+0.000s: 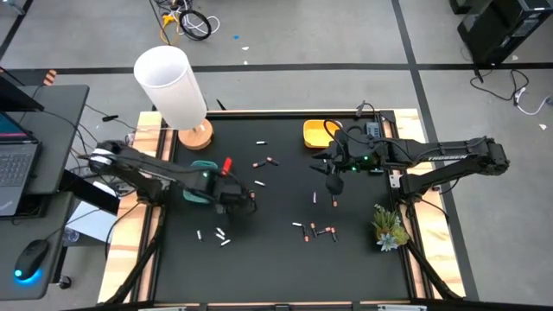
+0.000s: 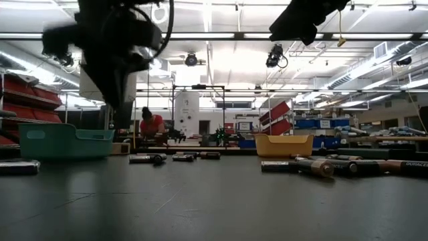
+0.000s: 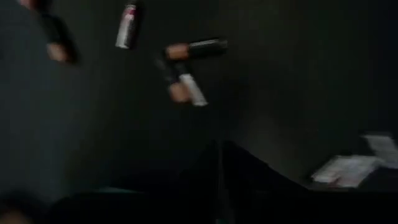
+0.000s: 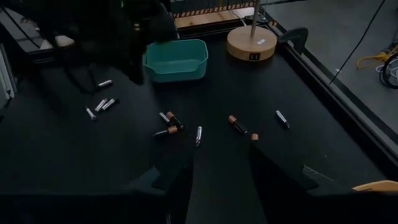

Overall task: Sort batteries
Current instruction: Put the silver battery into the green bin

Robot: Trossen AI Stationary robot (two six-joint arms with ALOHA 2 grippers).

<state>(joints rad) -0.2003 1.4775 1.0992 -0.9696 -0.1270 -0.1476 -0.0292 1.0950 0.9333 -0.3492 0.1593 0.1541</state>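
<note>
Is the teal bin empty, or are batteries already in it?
Empty as far as visible: the right wrist view shows the teal bin's bare floor, while batteries lie on the mat.

The worktop [image 1: 285, 259] is matt black with pale wood strips down its two sides, and the batteries [image 1: 321, 231] strewn across it are of two kinds, white or silver ones [image 1: 223, 236] towards the left edge and dark ones with copper to red-pink ends nearer the middle and right. A teal bin [image 4: 175, 60] sits near the left edge and a yellow bin [image 1: 318, 133] at the far edge, well away from a lamp with a white shade [image 1: 171, 85] on a light wooden base [image 1: 196, 135] in the far left corner. A green sprig with pale tips [image 1: 389, 227] lies by the right edge, and both arms are dark, the left one carrying a small red part [image 1: 228, 164].
</note>
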